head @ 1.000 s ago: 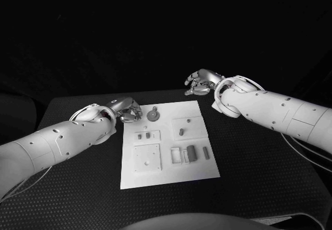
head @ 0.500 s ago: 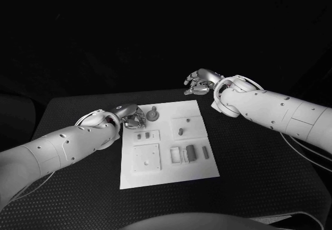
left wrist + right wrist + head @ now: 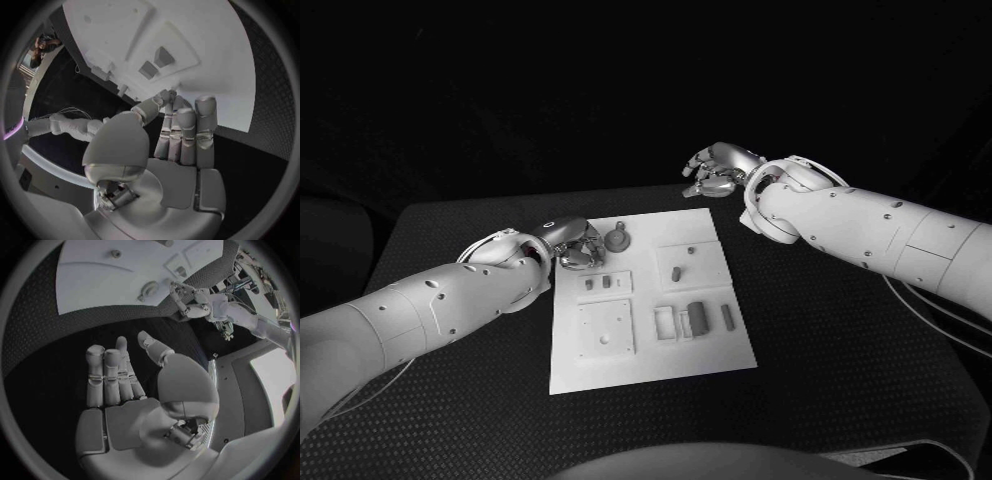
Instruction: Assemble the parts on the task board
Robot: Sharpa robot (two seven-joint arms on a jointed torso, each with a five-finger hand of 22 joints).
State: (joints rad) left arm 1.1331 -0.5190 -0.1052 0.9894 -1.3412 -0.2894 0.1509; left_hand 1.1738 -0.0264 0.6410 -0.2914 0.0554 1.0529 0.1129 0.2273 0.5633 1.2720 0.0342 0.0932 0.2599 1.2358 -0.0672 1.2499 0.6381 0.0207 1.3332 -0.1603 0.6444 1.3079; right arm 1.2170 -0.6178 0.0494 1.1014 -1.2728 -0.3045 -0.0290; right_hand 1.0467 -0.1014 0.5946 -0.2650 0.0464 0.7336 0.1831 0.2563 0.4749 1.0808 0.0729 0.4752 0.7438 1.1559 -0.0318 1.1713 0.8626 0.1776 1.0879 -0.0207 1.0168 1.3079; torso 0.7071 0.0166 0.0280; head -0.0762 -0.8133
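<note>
Left hand (image 3: 570, 243) crowds the task board (image 3: 651, 345)'s far-left corner.

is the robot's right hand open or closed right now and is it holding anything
Open and holding nothing. In the right wrist view the right hand has its fingers stretched out and apart, with bare palm and only the black table beyond them.
</note>
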